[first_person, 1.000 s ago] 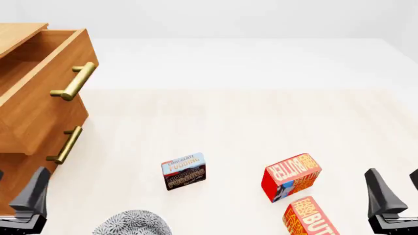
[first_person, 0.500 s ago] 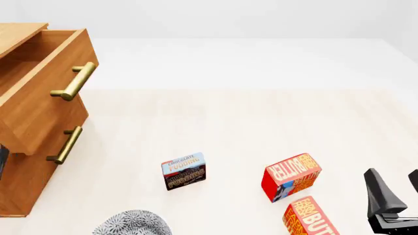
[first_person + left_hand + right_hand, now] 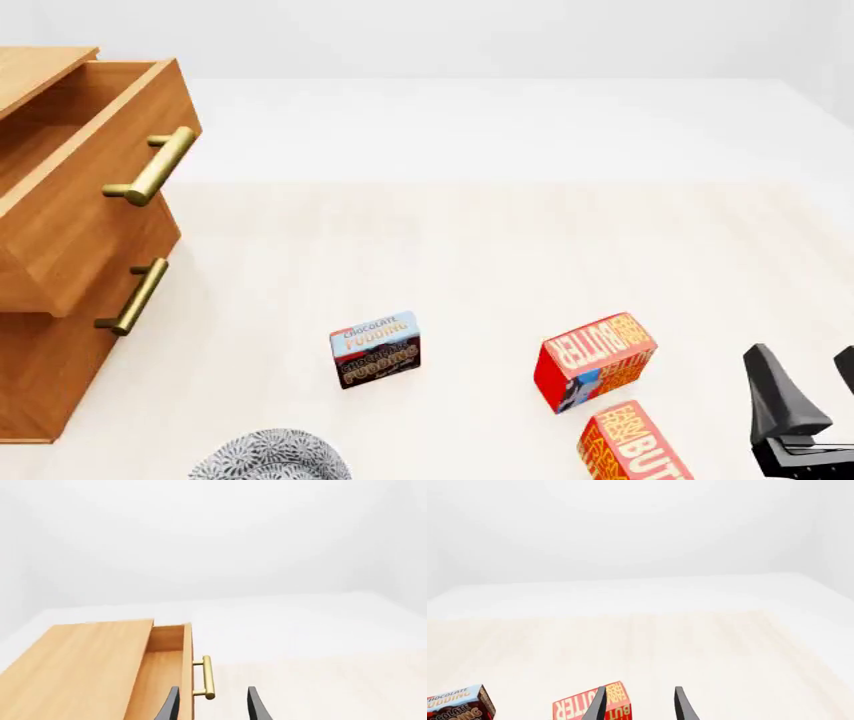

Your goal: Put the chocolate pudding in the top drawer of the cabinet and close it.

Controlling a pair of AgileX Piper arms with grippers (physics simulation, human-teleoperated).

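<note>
The chocolate pudding (image 3: pixel 375 349) stands on the table near the front middle, a small box with a light-blue top band and dark brown lower part; its corner shows in the right wrist view (image 3: pixel 457 704). The cabinet (image 3: pixel 54 330) stands at the far left with its top drawer (image 3: pixel 83 190) pulled open, brass handle (image 3: pixel 151 167) on the front. In the left wrist view the open drawer (image 3: pixel 167 670) lies just ahead of my open left gripper (image 3: pixel 212 705). My right gripper (image 3: pixel 807 390) is open and empty at the front right edge, well right of the pudding.
Two red-orange butter boxes (image 3: pixel 594 360) (image 3: pixel 635 445) lie at the front right, between the pudding and my right gripper. A grey patterned round object (image 3: pixel 271 457) sits at the front edge. The lower drawer's handle (image 3: pixel 134 296) is below the open drawer.
The left gripper has left the front view's lower left corner, where it stood one second ago. The right gripper, the boxes and the drawer have not moved.
</note>
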